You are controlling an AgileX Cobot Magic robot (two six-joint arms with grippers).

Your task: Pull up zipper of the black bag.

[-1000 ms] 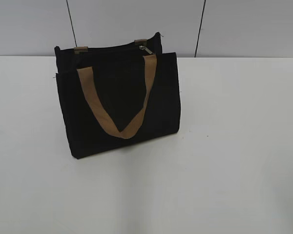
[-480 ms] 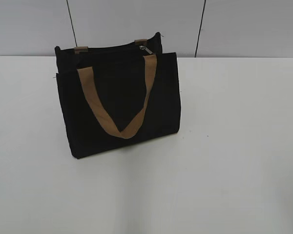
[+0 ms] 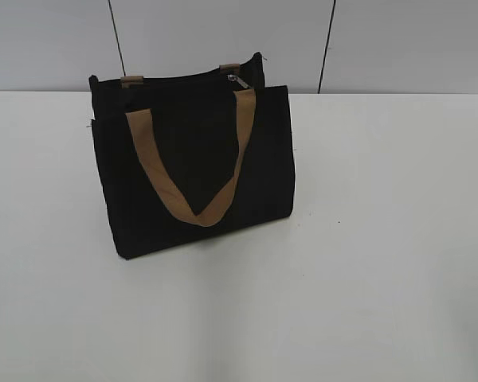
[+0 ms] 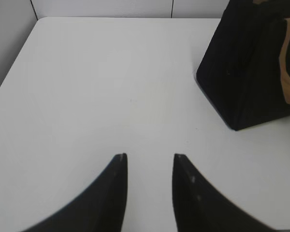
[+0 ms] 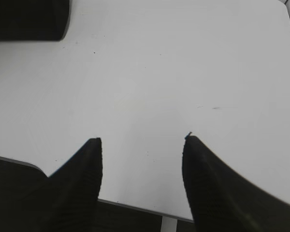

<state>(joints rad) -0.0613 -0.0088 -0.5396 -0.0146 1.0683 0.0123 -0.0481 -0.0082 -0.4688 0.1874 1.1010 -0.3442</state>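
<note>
Change: nothing has shifted since the earlier frames.
Black bag (image 3: 193, 163): upright on the white table (image 3: 382, 239).
Zipper (image 3: 237, 80): top edge, apparently near the right end.
Left gripper (image 4: 150, 157): narrowly parted, empty.
Right gripper (image 5: 142, 140): wide, empty.

The left gripper (image 4: 150, 157) is pointing toward 12 o'clock with jaws parted, holding nothing. The right gripper (image 5: 142, 140) is pointing likewise, jaws parted wider.

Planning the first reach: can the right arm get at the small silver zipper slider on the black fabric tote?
Probably yes: the slider sits exposed on top of the tote, and the right end effector is open over bare white table.
</note>
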